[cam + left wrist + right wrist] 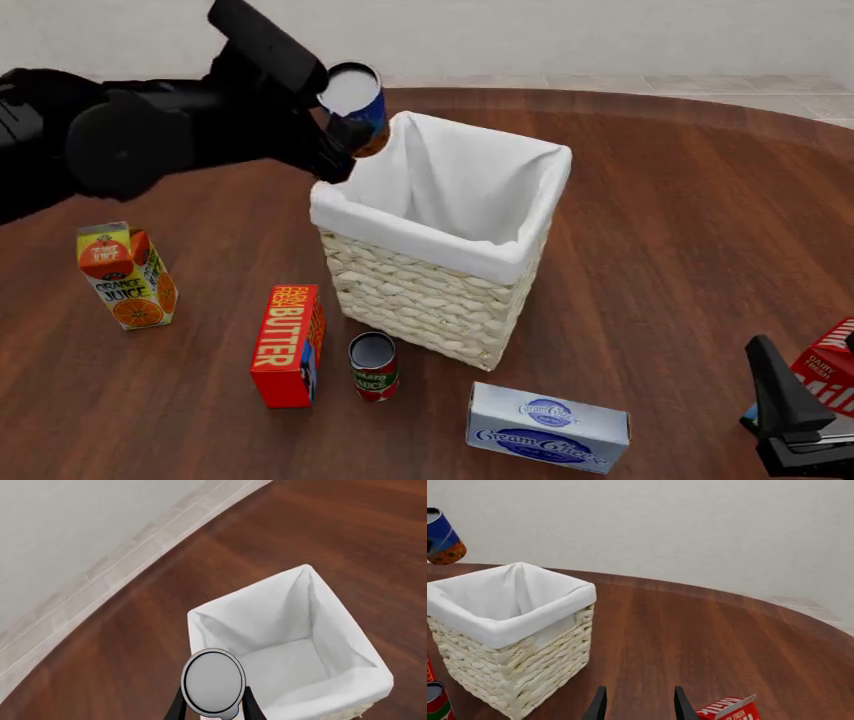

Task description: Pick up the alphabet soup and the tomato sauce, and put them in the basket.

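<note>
Black left gripper [350, 135] pinches the alphabet soup [358, 103] above the basket [441, 262] rim's ten o'clock corner. Tomato sauce [374, 366] stands at the basket's seven o'clock. Right gripper [636, 704] is spread, low at four o'clock.

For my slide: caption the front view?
Left gripper holds blue-and-orange soup can above cream wicker basket.

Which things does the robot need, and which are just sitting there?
Needed: soup can in the left claw, tomato sauce can, basket.

Just sitting: orange juice carton, butter box, cream cheese box, milk carton.
</note>
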`<act>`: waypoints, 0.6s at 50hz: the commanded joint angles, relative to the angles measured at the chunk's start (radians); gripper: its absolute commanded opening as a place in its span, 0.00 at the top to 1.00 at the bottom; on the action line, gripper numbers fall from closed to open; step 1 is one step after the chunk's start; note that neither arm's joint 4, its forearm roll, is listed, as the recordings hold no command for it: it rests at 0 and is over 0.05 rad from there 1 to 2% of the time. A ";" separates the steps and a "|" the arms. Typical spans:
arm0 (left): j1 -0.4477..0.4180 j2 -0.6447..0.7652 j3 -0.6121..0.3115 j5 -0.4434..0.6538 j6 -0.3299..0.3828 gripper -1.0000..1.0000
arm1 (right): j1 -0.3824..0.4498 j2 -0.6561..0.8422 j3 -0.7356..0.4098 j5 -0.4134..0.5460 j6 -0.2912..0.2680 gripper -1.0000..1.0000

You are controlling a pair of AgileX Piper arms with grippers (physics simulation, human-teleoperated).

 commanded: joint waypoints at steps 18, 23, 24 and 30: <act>-0.074 0.183 -0.191 0.073 0.037 1.00 | 0.000 0.015 0.000 -0.014 0.002 0.00; -0.087 0.211 -0.216 0.098 0.035 1.00 | 0.001 0.017 0.000 -0.014 0.001 0.00; -0.087 0.211 -0.217 0.099 0.035 1.00 | 0.001 0.017 0.000 -0.014 0.001 0.00; -0.093 0.240 -0.241 0.120 0.041 1.00 | -0.002 0.019 0.000 -0.016 -0.001 0.00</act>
